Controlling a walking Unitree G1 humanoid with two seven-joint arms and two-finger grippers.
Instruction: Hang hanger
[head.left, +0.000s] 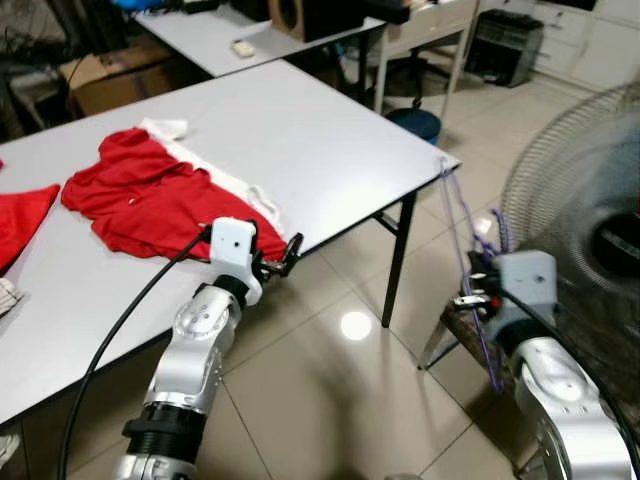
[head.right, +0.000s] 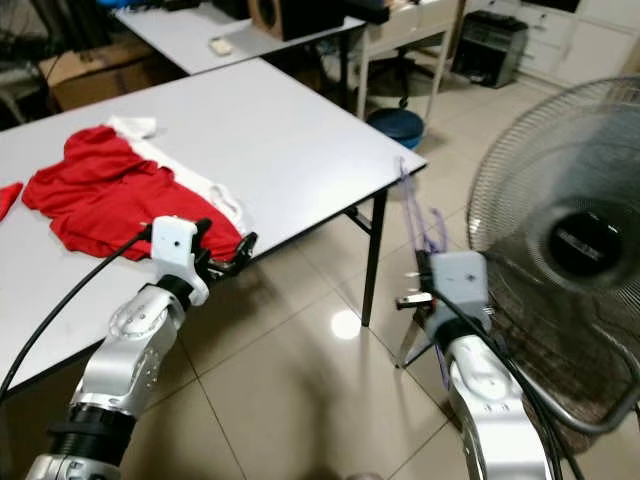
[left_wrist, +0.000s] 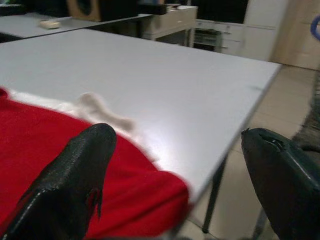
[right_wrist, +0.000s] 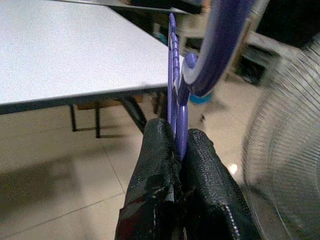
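Observation:
A thin purple hanger (head.left: 462, 235) hangs upright off the table's right corner, pinched by my right gripper (head.left: 472, 298), which is shut on it. In the right wrist view the hanger's purple bar (right_wrist: 176, 95) rises from between the two black fingers (right_wrist: 155, 175). A red garment (head.left: 150, 200) with white trim lies on the grey table (head.left: 330, 140) near its front edge. My left gripper (head.left: 285, 257) hovers open at that edge, just right of the garment. Its fingers (left_wrist: 70, 185) stand wide apart over the red cloth (left_wrist: 60, 165).
A large standing fan (head.left: 580, 230) is close on the right, behind my right arm. A second red cloth (head.left: 20, 220) lies at the table's left. Another table, a blue stool (head.left: 415, 122) and cabinets stand behind. Tiled floor lies open below.

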